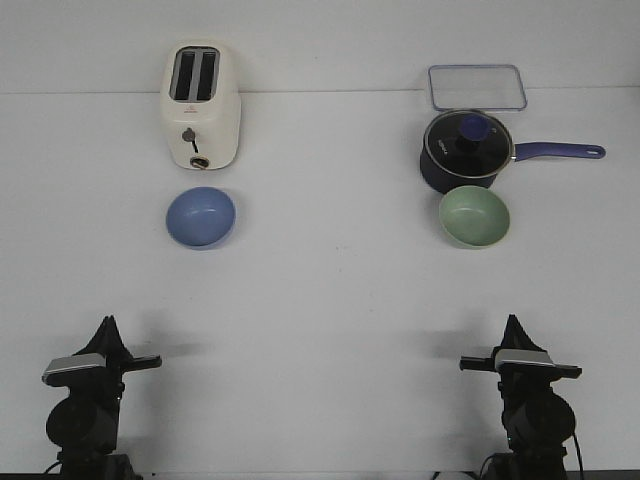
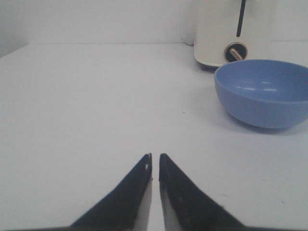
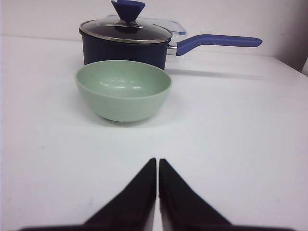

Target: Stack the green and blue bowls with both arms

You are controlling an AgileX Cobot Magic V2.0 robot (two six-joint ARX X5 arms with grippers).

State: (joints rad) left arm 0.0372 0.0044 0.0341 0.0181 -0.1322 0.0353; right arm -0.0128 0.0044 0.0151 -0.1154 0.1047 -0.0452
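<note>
The blue bowl (image 1: 201, 217) sat upright left of centre in the front view, just below the cream toaster (image 1: 201, 105), while the green bowl (image 1: 475, 216) sat right of centre, just below the navy saucepan (image 1: 465, 151), above which a clear lidded container (image 1: 477, 87) lay. The two bowls were well apart on the white table (image 1: 330, 300). At the lower left corner the left gripper (image 2: 155, 161) and at the lower right the right gripper (image 3: 158, 163) each had their fingers pressed nearly together, holding nothing.

A lab test bench dressed with kitchen things: a bare white table (image 1: 330, 300) and white wall, a toaster (image 1: 201, 105) far left, a saucepan (image 1: 466, 152) far right.
</note>
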